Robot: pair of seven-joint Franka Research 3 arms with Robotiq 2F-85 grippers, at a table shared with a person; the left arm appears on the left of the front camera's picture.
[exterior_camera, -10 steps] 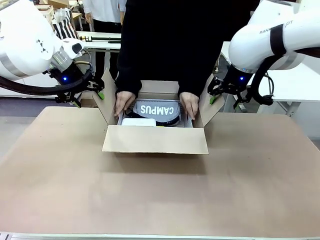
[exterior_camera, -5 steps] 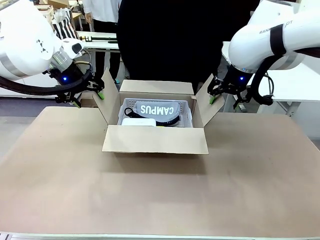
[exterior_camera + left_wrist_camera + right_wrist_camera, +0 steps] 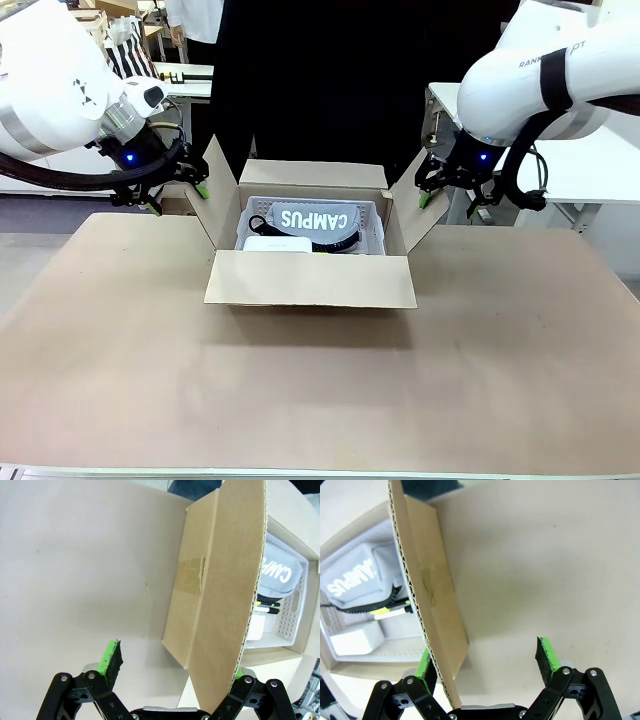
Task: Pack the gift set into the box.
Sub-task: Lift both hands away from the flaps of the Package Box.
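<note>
The brown cardboard box (image 3: 310, 280) stands open at the table's far middle, with its side flaps upright. Inside lies the gift set: a white lattice basket (image 3: 376, 213) holding a grey "CAMPUS" pouch (image 3: 310, 219) and a small white carton (image 3: 275, 243). My left gripper (image 3: 180, 198) is open astride the left flap (image 3: 220, 580), which stands close to one finger. My right gripper (image 3: 450, 203) is open astride the right flap (image 3: 427, 595), whose edge runs beside one green pad (image 3: 424, 666). Neither flap is clamped. The pouch (image 3: 355, 577) also shows in the right wrist view.
A person in black (image 3: 340, 90) stands right behind the box, hands out of it. The brown table top (image 3: 320, 390) spreads wide in front of the box. White tables and gear stand behind both arms.
The person's hands, which rested inside the box on the basket, have lifted out and the person has straightened up. Both arms and the box have stayed put.
</note>
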